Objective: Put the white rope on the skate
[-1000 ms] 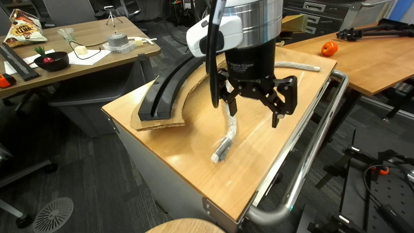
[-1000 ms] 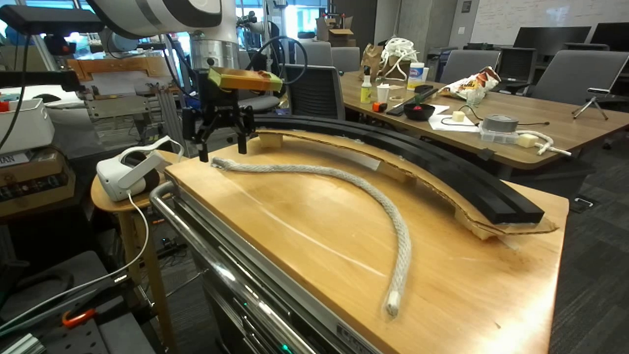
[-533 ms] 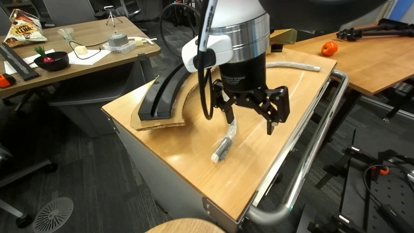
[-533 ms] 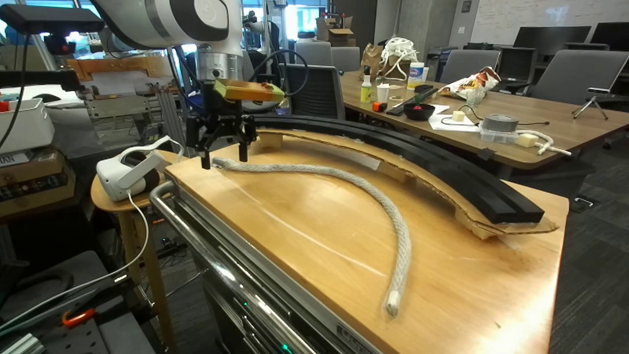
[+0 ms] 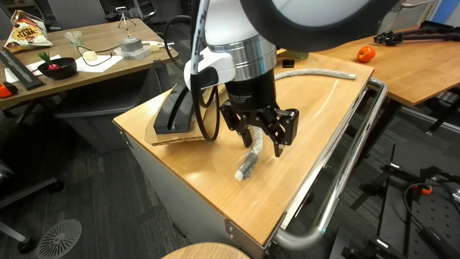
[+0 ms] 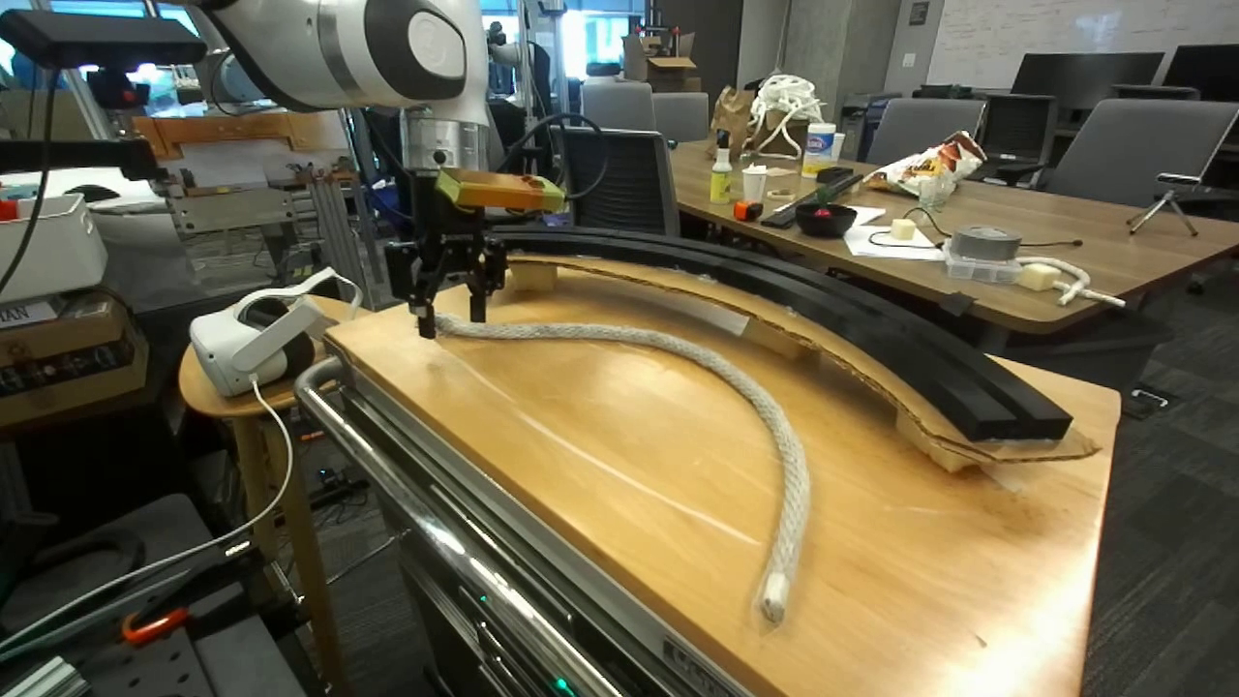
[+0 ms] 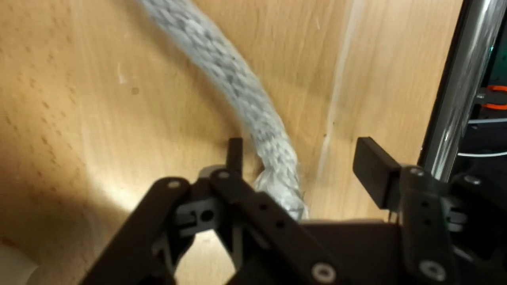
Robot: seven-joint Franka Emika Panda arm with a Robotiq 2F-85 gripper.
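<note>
The white rope (image 6: pixel 774 416) lies in a curve on the wooden tabletop in both exterior views. Its near end is wrapped in grey tape (image 5: pixel 247 167). The skate (image 6: pixel 823 305), a black curved grooved strip, lies along the table's side on cardboard; its blunt end (image 5: pixel 184 111) also shows. My gripper (image 5: pixel 263 148) is open and low over the table near the taped end, also seen in an exterior view (image 6: pixel 452 322). In the wrist view the rope (image 7: pixel 241 93) runs between the open fingers (image 7: pixel 303 158), nearer the left finger. The gripper body hides the taped end there.
The cardboard base (image 6: pixel 852 373) is raised on small blocks beside the rope. A chrome rail (image 5: pixel 345 176) runs along the table's edge. A white headset (image 6: pixel 256 339) sits on a stool beside the table. A cable hangs from the arm near the skate.
My gripper has come down toward the table and moved toward the rope's taped end, its fingers now on either side of the rope. It is closing. The rope and skate have not moved.
</note>
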